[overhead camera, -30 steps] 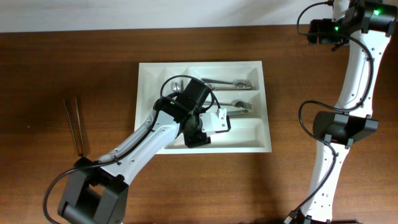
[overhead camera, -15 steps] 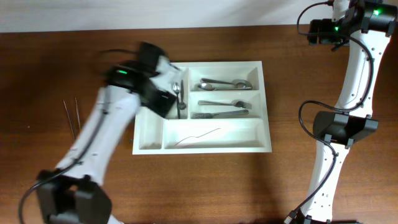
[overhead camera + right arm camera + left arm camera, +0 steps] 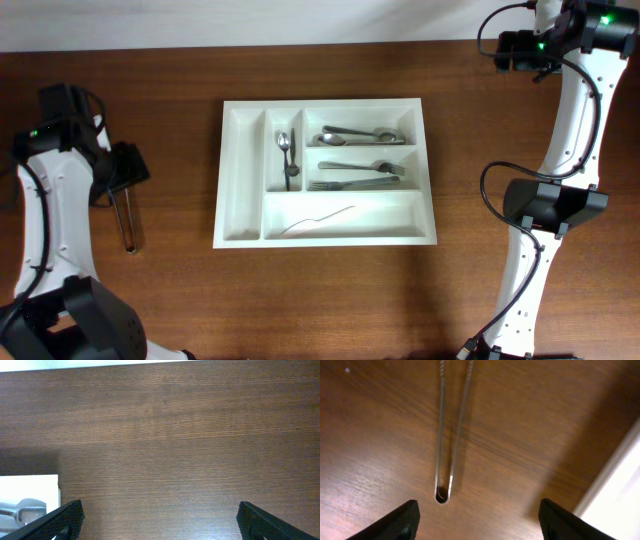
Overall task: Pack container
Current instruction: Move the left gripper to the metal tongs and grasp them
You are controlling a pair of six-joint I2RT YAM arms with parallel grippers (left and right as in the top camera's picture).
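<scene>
The container (image 3: 320,101), a white five-compartment cutlery tray, lies mid-table. A spoon and another utensil (image 3: 287,155) lie in its second narrow compartment, spoons (image 3: 360,133) in the top wide one, a spoon and a fork (image 3: 358,176) in the middle one, and a thin pale piece (image 3: 320,218) in the bottom one. Metal tongs (image 3: 128,225) lie on the table at the left. My left gripper (image 3: 125,175) hovers over them, open and empty. In the left wrist view the tongs (image 3: 451,435) lie ahead of the open fingers (image 3: 477,520). My right gripper (image 3: 160,520) is open and empty at the far right.
The tray's edge shows at the right of the left wrist view (image 3: 620,495). Its corner, with a spoon bowl, shows at the lower left of the right wrist view (image 3: 30,490). The right arm's base (image 3: 545,205) stands right of the tray.
My left arm has swung from over the tray to the left and is now above the tongs. A thin pale piece now lies uncovered in the bottom compartment. The right arm has not moved.
</scene>
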